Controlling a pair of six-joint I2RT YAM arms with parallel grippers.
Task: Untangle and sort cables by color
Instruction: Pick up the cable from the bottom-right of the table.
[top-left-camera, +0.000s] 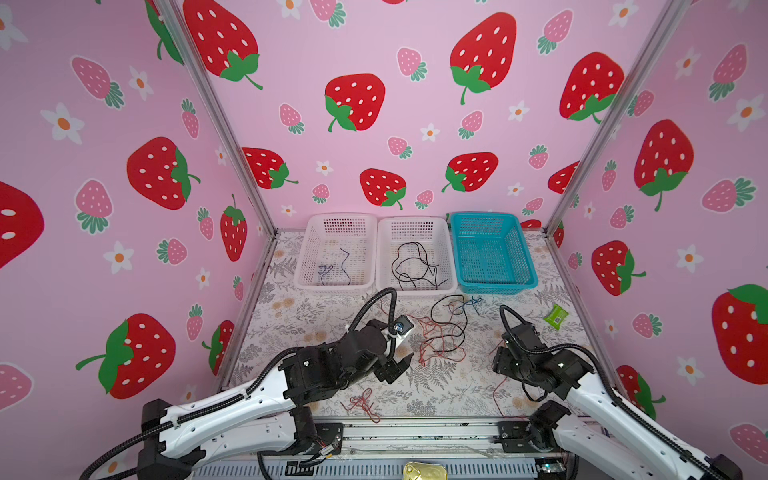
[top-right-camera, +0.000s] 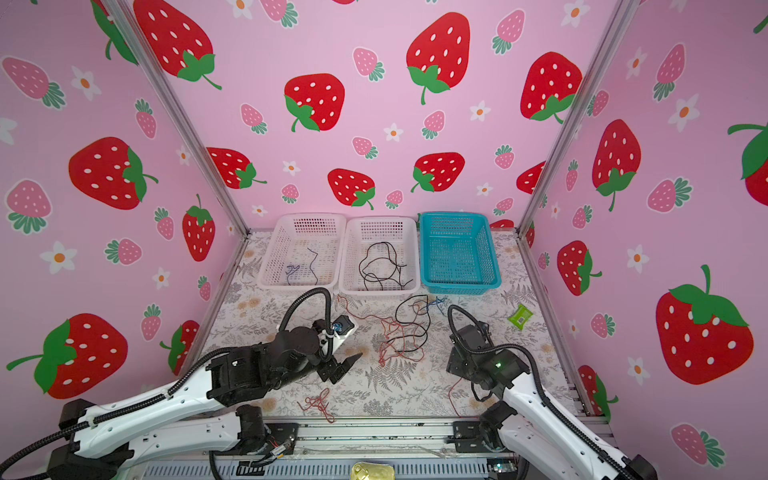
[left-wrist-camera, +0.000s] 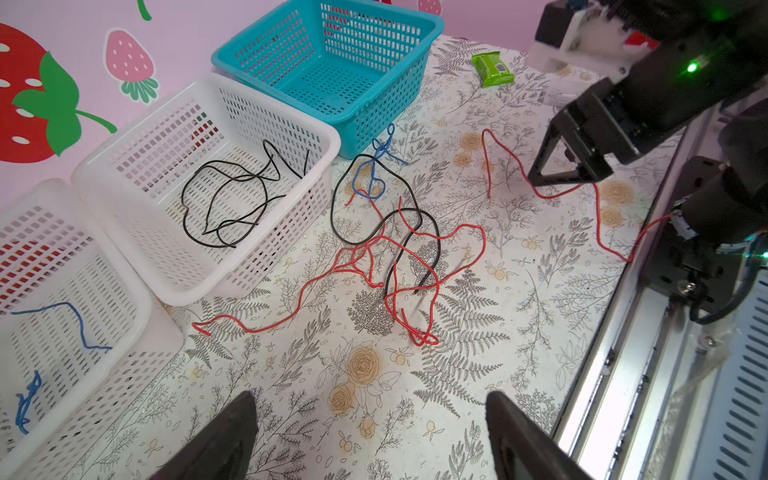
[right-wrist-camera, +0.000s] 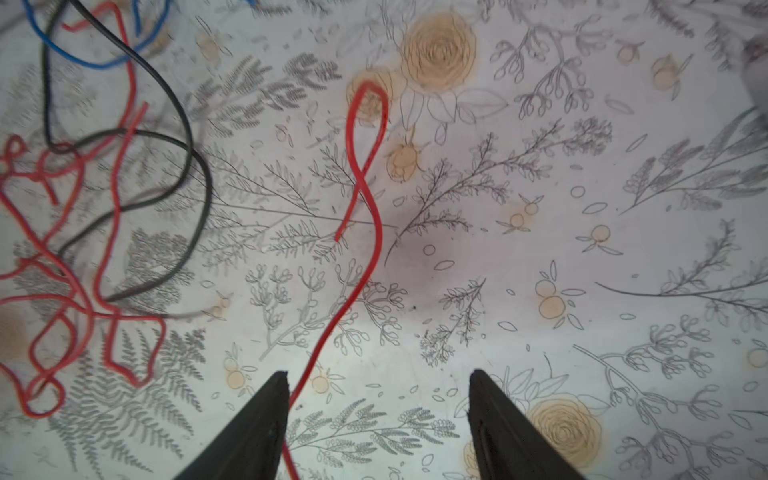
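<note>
Your left gripper (left-wrist-camera: 370, 397) hangs well above the floral table cover (top-left-camera: 457, 386). Its jaws are spread wide with nothing between them. In both top views it sits just short of the main tangle (top-left-camera: 444, 332).

That tangle lies mid-table in front of the three baskets. Several red cables are looped through one black cable (left-wrist-camera: 332, 208), and a knotted blue cable (left-wrist-camera: 380, 166) sits at the far end, just beside the teal basket (top-left-camera: 523, 253).

The middle white basket (top-left-camera: 384, 257) holds the sorted black cables (top-left-camera: 415, 266). The left white basket (top-left-camera: 307, 257) holds the sorted blue cables (top-left-camera: 332, 268). A small red bundle (top-left-camera: 361, 403) lies apart from the tangle near the front edge, close to your left arm.

Your right gripper (right-wrist-camera: 379, 374) is low over the cover, jaws also parted and clamping nothing. A single red cable (right-wrist-camera: 370, 199) runs out from between them and curls into a loop ahead. It passes close against one finger (right-wrist-camera: 266, 415), and it may be brushing that finger, though the wrist view is too soft there to be sure.

A green packet (left-wrist-camera: 492, 68) lies on the cover to the right of the tangle, near the side wall. You can see print on its wrapper, but it is too small to read, so no brand can be made out.
</note>
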